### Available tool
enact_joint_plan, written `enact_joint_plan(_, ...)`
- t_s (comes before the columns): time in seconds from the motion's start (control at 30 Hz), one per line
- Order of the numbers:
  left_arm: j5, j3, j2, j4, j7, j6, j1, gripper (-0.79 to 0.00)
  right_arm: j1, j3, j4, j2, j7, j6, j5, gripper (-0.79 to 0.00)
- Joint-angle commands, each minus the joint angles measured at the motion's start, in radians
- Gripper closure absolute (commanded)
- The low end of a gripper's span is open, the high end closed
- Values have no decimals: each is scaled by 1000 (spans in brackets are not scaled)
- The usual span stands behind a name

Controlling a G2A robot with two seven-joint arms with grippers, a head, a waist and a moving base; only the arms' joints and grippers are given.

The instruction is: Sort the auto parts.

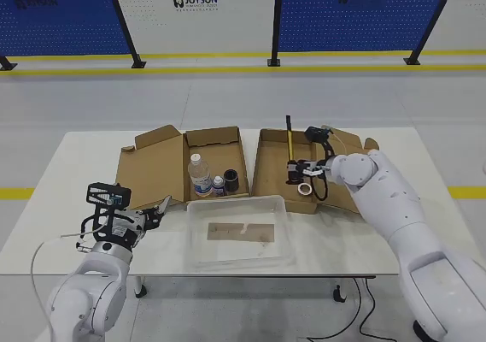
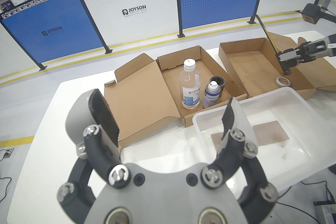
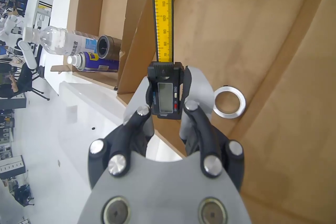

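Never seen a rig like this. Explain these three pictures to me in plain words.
This is a two-armed robot at a white table. One picture looks down from above its arms; the other two come from cameras on its wrists. The left hand is open and empty, beside a clear tray. The right hand is shut on a digital caliper with a yellow scale, at the right cardboard box, where a metal ring lies. The left cardboard box holds a clear bottle, a spray can and a black cylinder, all upright.
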Motion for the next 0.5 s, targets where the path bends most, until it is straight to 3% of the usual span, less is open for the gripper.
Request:
enact_joint_plan(0.0,0,0,0,0,0,0,0,-785,14,-9,19,-9,-4,-8,-6,-311)
enact_joint_plan(0.2,0,0,0,0,0,0,0,-785,47,-33,63,-33,2,-48,-28,-391)
enact_joint_plan(0.3,0,0,0,0,0,0,0,-785,57,-41,74,-42,-8,-64,-36,-542)
enact_joint_plan(0.37,0,0,0,0,0,0,0,-785,62,-41,82,-46,-24,-86,-39,-736)
enact_joint_plan(0.4,0,0,0,0,0,0,0,-785,65,-42,84,-47,-33,-96,-42,-785)
enact_joint_plan(0.47,0,0,0,0,0,0,0,-785,68,-39,88,-46,-53,-120,-44,-785)
